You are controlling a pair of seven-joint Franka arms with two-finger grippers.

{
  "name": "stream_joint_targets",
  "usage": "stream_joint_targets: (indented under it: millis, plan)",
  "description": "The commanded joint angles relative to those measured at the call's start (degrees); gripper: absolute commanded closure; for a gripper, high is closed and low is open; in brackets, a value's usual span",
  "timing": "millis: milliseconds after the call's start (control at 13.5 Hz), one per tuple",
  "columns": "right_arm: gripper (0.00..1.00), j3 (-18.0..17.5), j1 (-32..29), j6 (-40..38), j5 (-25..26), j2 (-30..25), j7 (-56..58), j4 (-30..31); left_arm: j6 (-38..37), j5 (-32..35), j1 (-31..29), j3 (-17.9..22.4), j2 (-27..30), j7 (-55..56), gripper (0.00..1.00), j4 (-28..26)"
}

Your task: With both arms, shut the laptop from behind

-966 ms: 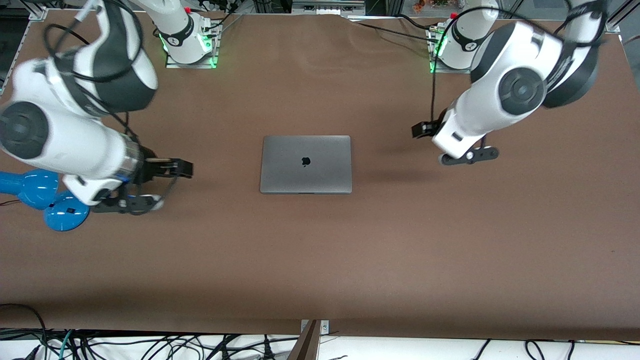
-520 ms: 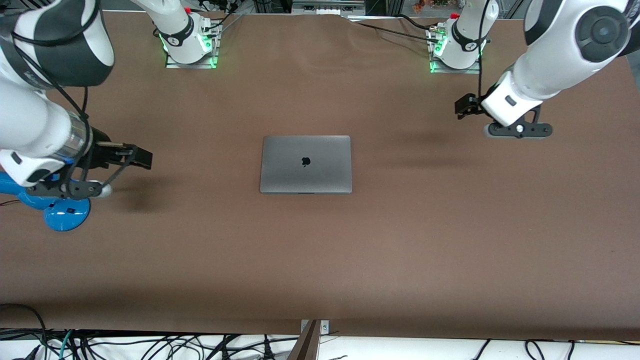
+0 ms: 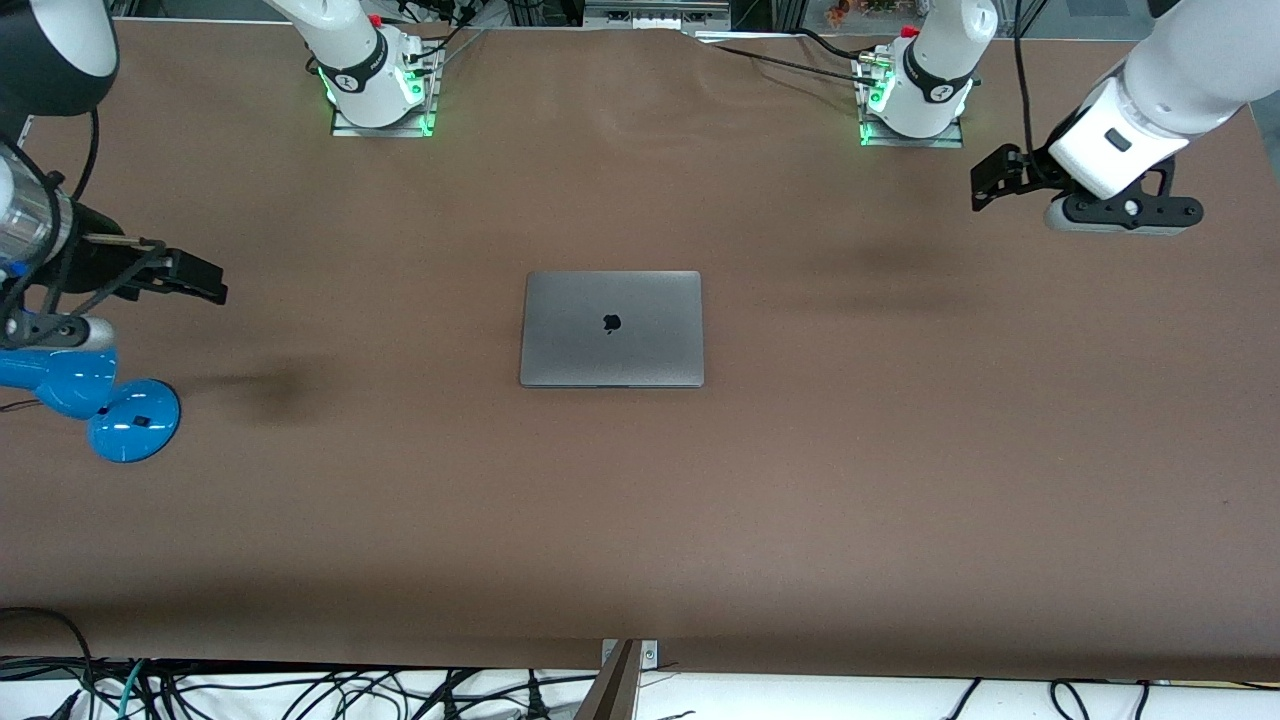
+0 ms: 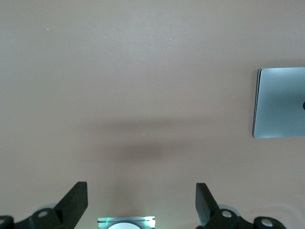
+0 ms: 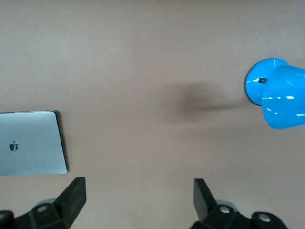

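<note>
The space-grey laptop (image 3: 611, 328) lies shut and flat in the middle of the brown table (image 3: 640, 520), apple logo up. It also shows in the left wrist view (image 4: 281, 102) and the right wrist view (image 5: 31, 149). My left gripper (image 3: 990, 180) is open and empty, up in the air over the table near the left arm's end; its dark fingers (image 4: 75, 200) stand wide apart. My right gripper (image 3: 200, 280) is open and empty, up over the table near the right arm's end, with fingers (image 5: 74, 193) wide apart. Neither gripper touches the laptop.
A blue desk lamp (image 3: 90, 390) stands at the right arm's end of the table, under the right arm; it also shows in the right wrist view (image 5: 276, 93). The arms' bases (image 3: 380, 80) (image 3: 915, 90) stand along the table's edge farthest from the front camera. Cables hang off the nearest edge.
Both arms have drawn back and up from the laptop toward their own ends of the table. The laptop has stayed shut and still.
</note>
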State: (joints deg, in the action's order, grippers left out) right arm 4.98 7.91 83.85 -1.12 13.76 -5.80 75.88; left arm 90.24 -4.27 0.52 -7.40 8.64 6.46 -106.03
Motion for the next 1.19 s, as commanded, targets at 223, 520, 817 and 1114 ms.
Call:
stream_joint_targets:
  millis: [223,520,817,1114]
  plan:
    - [0.0,-1.38,-2.38,0.79,1.21,-6.72,1.06,7.09,-1.3,4.97,0.88,0.02,-0.65,-1.89,0.0,2.23]
    - [0.0,-5.06,-4.83,0.62,1.21,-7.08,0.44,7.62,-1.29,6.02,0.8,0.19,-0.64,-1.37,0.0,3.54]
    - [0.0,-8.22,-7.63,0.62,1.29,-7.16,0.35,7.62,-1.21,5.41,-0.78,0.81,-0.73,-1.88,0.0,6.35]
    - [0.0,-10.17,-8.97,0.53,3.83,-7.52,0.35,7.44,-1.03,5.23,-1.05,0.72,-1.44,-1.27,0.0,7.94]
